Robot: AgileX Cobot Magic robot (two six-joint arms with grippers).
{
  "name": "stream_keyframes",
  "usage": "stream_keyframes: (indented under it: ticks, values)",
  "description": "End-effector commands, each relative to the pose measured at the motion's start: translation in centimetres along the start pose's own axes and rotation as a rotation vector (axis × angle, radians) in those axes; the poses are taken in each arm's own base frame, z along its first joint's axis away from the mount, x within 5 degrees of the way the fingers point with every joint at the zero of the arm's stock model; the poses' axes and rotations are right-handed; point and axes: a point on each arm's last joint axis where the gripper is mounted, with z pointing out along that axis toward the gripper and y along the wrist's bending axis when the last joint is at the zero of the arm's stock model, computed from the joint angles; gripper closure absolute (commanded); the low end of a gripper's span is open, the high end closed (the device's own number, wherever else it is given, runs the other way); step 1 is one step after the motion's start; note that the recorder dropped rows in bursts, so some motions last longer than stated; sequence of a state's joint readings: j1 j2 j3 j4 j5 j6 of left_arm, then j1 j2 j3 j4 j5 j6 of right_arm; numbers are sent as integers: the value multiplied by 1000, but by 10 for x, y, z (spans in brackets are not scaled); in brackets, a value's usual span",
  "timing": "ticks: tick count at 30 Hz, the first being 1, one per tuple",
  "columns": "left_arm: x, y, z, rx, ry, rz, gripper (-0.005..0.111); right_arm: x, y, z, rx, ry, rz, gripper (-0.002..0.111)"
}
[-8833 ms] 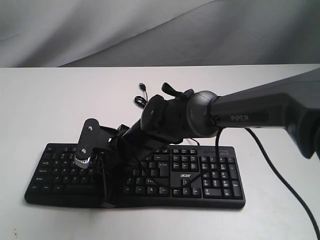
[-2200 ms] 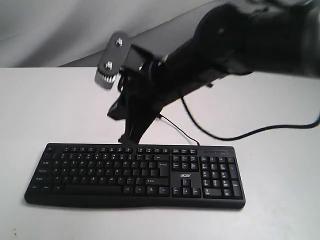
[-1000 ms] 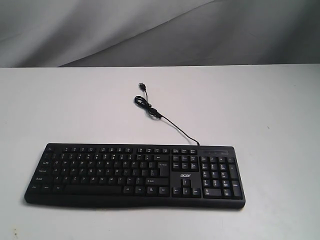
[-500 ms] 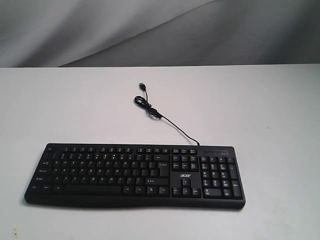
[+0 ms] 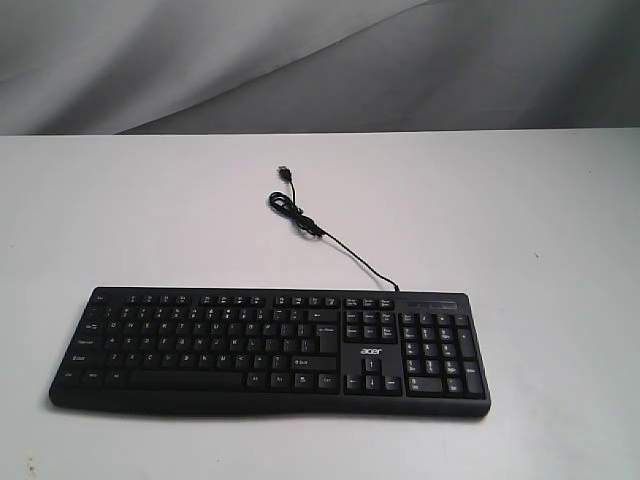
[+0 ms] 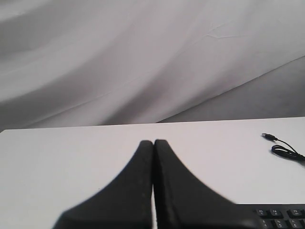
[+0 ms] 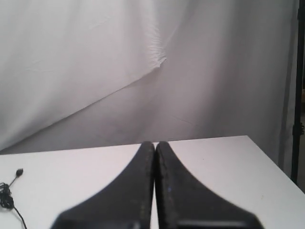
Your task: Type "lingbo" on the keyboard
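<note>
The black keyboard [image 5: 270, 350] with white legends and an "acer" logo lies flat near the front of the white table, its number pad to the right. Its thin black USB cable [image 5: 330, 238] runs back from it to a loose plug. Neither arm shows in the exterior view. In the left wrist view my left gripper [image 6: 153, 142] is shut with nothing between its fingers, held off the table; a corner of the keyboard [image 6: 281, 217] shows beside it. My right gripper [image 7: 155, 143] is shut and empty too, above bare table, with the cable end [image 7: 9, 191] off to one side.
The white table [image 5: 520, 220] is backed by a grey draped cloth [image 5: 300, 60]. In the right wrist view the table's edge [image 7: 271, 160] falls off beside the gripper, and a dark stand pole [image 7: 299, 95] rises past it.
The right arm, which reached across the keyboard and then rose above it, has gone from the exterior view. Over the last second nothing in that view has moved.
</note>
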State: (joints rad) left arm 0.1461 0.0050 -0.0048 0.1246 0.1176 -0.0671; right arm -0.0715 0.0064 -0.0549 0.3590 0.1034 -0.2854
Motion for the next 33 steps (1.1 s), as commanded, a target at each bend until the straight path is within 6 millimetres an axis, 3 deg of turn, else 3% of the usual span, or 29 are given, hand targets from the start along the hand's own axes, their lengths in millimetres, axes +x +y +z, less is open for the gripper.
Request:
stream_keyframes:
  ticks: [1,6,10,14,33]
  values:
    - [1,-1,0,7,-9,-2,106,13,0,-1,3,107,-55,108]
    - [1,-1,0,7,-9,-2,106,20,-3,-2,34,187,47,108]
    - [1,-1,0,7,-9,-2,106,23,-3,-2,36,220,10,108]
    - [1,-1,0,7,-9,-2,106,38,-6,-2,51,270,-49,108]
    - [1,-1,0,7,-9,-2,106,39,-6,-2,53,288,-60,108]
